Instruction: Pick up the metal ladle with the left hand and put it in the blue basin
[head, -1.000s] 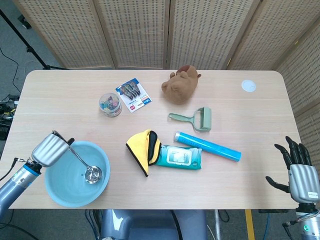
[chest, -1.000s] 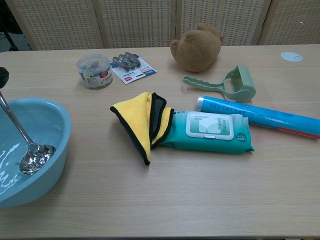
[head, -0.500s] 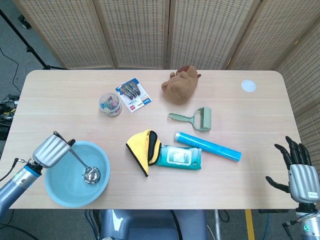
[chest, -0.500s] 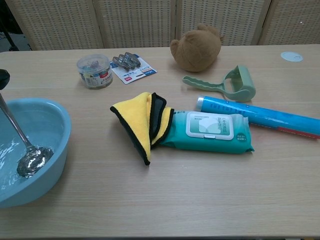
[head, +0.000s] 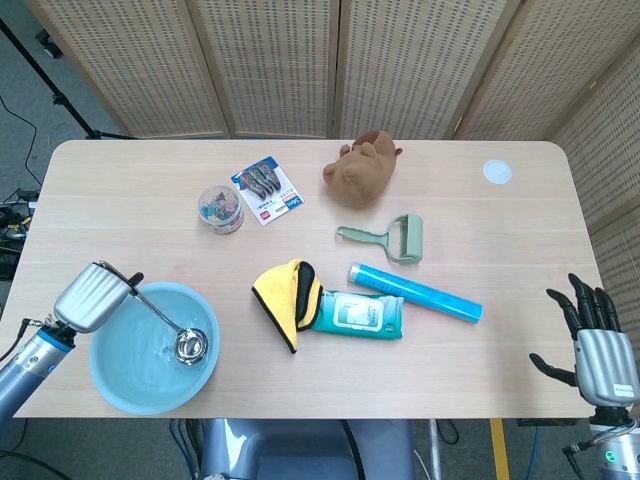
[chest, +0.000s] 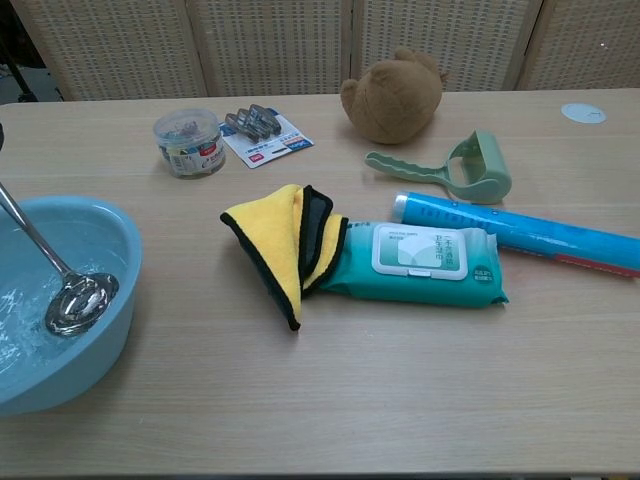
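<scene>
- Left hand (head: 90, 297) at the basin's far-left rim, closed around the top of the ladle (head: 170, 326) handle; fingers mostly hidden behind the silver back of the hand.
- Ladle slanting down from that grip, bowl (chest: 80, 303) low inside the blue basin (head: 115, 385), at or just over the bottom; actual contact not clear.
- Basin at the table's (head: 500, 370) front-left corner.
- Right hand (head: 597, 346) off the front-right corner, black fingers spread apart, holding nothing, touching nothing.
- Yellow cloth (chest: 280, 240) folded mid-table, overlapping the left end of a teal wipes pack (chest: 420, 265); characters on the pack's white lid too small to read.
- Blue tube (chest: 520, 233) just behind the pack, print unreadable.
- Green roller (chest: 470, 168) beyond the tube, near a brown plush toy (chest: 395, 95).
- Clear jar (chest: 188, 142) of coloured clips beside a carded clip pack (chest: 262, 135); red-and-white label on the card not legible.
- White disc (head: 497, 171) near the far-right corner.
</scene>
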